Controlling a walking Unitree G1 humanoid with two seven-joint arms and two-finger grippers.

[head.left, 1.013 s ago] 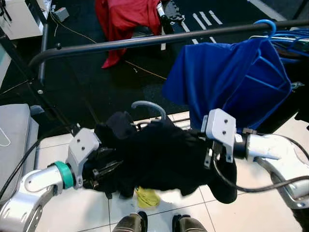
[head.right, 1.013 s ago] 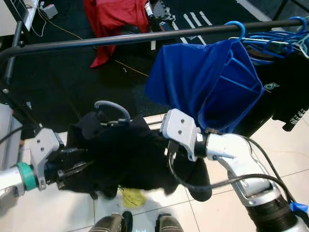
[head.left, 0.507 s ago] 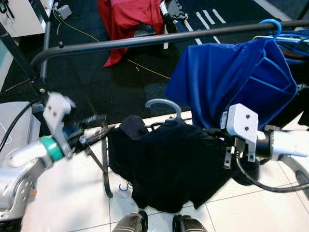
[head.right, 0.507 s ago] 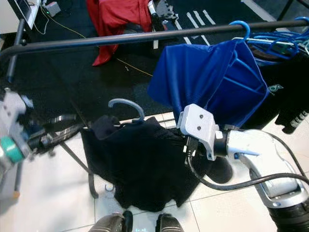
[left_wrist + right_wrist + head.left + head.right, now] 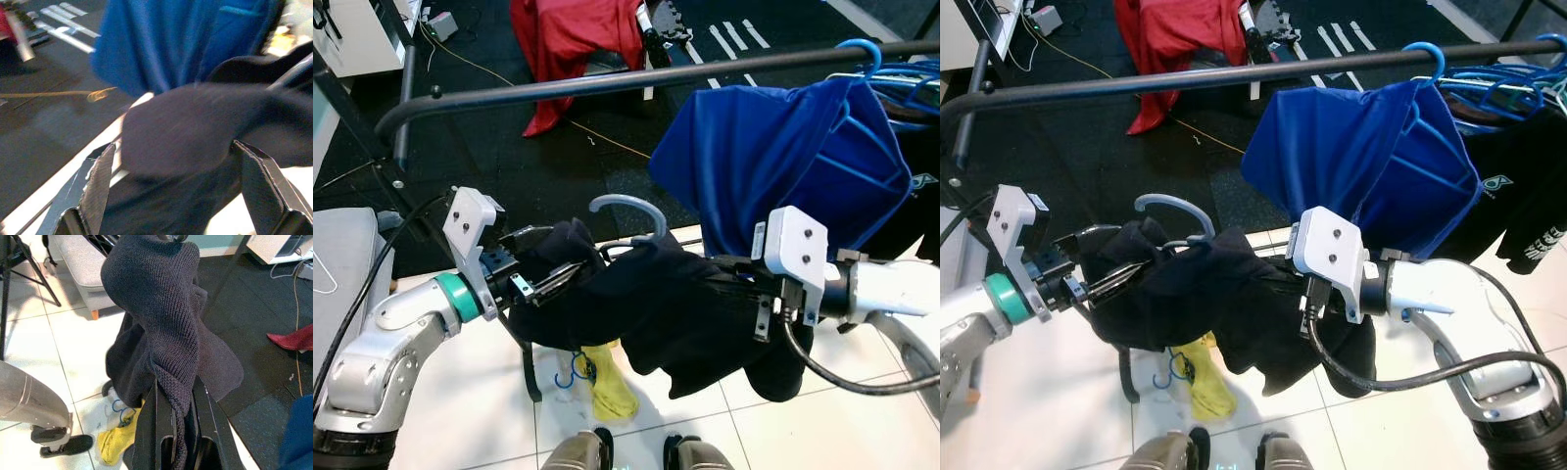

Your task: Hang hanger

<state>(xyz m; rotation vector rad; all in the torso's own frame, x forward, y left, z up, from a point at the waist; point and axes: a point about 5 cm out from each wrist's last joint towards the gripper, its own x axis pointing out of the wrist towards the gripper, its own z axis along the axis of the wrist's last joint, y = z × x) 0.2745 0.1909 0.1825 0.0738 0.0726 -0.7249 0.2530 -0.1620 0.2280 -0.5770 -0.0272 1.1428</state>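
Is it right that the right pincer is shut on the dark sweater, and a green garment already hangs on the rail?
Not quite: the garment on the rail is blue, not green, as the right eye view shows. The right pincer is indeed shut on the dark sweater.

White tile floor (image 5: 460, 392) near; black mat (image 5: 548, 157) beyond; grey seat (image 5: 342, 284) left.

We see the grey hanger (image 5: 625, 211), hook upright, draped in a bunched black garment (image 5: 656, 308), held below the rail (image 5: 607, 83).
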